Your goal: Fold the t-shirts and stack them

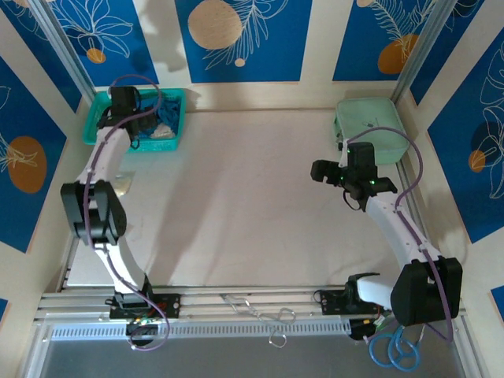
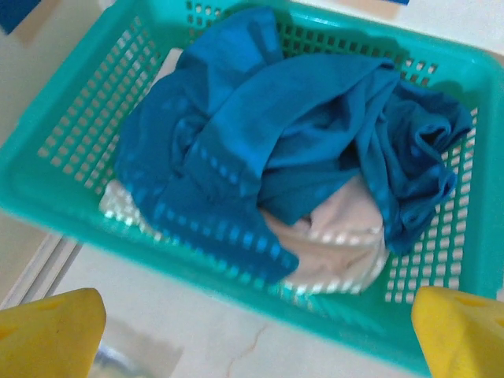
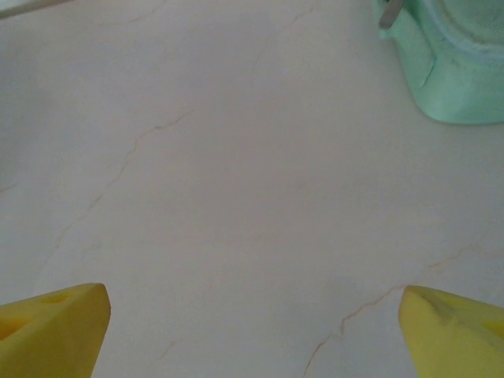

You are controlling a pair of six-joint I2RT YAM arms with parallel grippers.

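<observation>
Ahead of the left end effector point(image 2: 256, 335), the crumpled t-shirt point(image 2: 260, 134) covers most of a pale cloth point(image 2: 339, 232) beneath it in the teal basket point(image 2: 482, 197), whose right side runs off the frame; the folds are too blurred to tell sleeves from hem. Ahead and to the right of the right end effector point(image 3: 256, 335), a pale green object point(image 3: 457, 71) is cropped by the frame's corner, too little visible to name.

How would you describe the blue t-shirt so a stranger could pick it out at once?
At the far left corner of the table sits a teal mesh basket. Crumpled inside it lies the deep teal-blue t-shirt, unfolded and heaped over a pale white cloth. Its dark blue colour sets it apart.
</observation>
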